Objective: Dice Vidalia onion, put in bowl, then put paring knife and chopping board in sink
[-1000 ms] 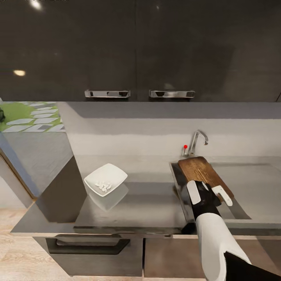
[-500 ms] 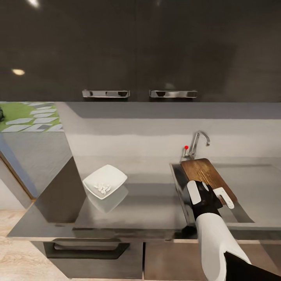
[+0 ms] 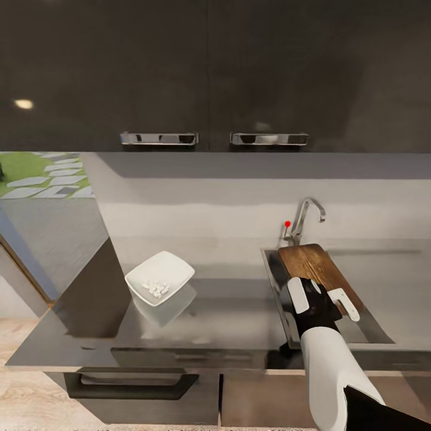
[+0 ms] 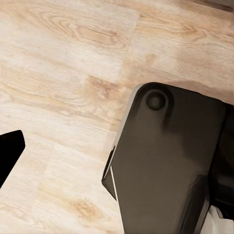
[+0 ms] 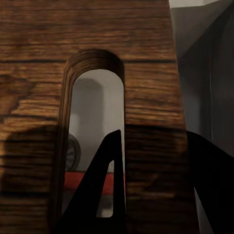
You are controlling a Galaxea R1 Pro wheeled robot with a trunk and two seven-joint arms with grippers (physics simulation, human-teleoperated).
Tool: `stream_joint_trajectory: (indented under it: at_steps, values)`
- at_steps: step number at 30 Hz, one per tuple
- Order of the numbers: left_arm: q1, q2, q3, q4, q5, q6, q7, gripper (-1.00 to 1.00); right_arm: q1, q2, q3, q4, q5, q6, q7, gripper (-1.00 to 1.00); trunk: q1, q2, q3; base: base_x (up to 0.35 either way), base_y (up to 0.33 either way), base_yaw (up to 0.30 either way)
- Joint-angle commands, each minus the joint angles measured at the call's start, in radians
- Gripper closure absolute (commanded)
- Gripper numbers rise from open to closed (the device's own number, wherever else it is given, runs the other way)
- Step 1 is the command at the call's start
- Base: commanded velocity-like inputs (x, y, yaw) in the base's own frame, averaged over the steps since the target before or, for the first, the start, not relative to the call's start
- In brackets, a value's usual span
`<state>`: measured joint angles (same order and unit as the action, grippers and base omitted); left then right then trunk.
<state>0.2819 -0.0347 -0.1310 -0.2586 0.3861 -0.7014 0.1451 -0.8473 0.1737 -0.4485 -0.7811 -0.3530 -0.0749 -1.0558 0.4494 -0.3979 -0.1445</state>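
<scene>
My right gripper (image 3: 321, 298) is shut on the near end of the dark wooden chopping board (image 3: 311, 266), which slants over the grey sink (image 3: 276, 281). In the right wrist view one finger (image 5: 108, 180) passes through the board's oval slot and the other lies past the board's (image 5: 97, 34) edge. Through that slot I see the paring knife's red handle (image 5: 92, 179) and the drain (image 5: 73, 153) in the basin below. The white square bowl (image 3: 160, 277) on the countertop holds the diced onion (image 3: 157, 289). My left gripper (image 4: 117, 156) hangs open over the floor.
The chrome tap (image 3: 306, 216) with its red-tipped lever (image 3: 287, 224) stands behind the sink. Dark wall cabinets (image 3: 209, 72) hang overhead. The drainboard (image 3: 389, 281) lies right of the basin. The left wrist view looks down on wood flooring (image 4: 63, 63) and the robot's dark base (image 4: 165, 161).
The whole head picture has shifted a little, so the camera moved. The right gripper and the board keep nearly the same place over the sink.
</scene>
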Motion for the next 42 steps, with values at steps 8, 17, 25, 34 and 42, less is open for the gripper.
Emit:
stream_joint_trajectory:
  at_steps: [8,17,25,34,42]
  values:
    - [0.0,0.001,-0.009,-0.002,0.002,-0.001,0.01,-1.0,-0.001,0.001,-0.058,-0.001,-0.004,-0.008,0.005,1.0,0.001,-0.002,-0.015,0.05,-0.052,0.0]
    - [0.0,0.001,-0.009,-0.002,0.002,-0.001,0.011,-1.0,-0.001,0.001,-0.07,-0.001,-0.003,-0.008,0.008,1.0,0.001,-0.002,-0.029,0.081,-0.081,0.0]
    - [0.0,0.001,-0.009,-0.001,0.002,-0.001,0.011,-1.0,-0.001,0.001,-0.069,0.0,-0.003,-0.008,0.008,1.0,0.001,-0.002,-0.042,0.015,-0.003,0.0]
    - [0.0,0.001,-0.009,-0.002,0.002,-0.001,0.011,-1.0,-0.001,0.001,-0.069,0.001,-0.003,-0.008,0.008,1.0,0.001,-0.002,-0.056,0.19,0.0,0.0]
    - [0.0,0.001,-0.009,-0.002,0.002,-0.001,0.011,-1.0,-0.001,0.001,-0.069,0.002,-0.003,-0.008,0.009,1.0,0.001,-0.002,-0.069,0.022,0.0,0.0]
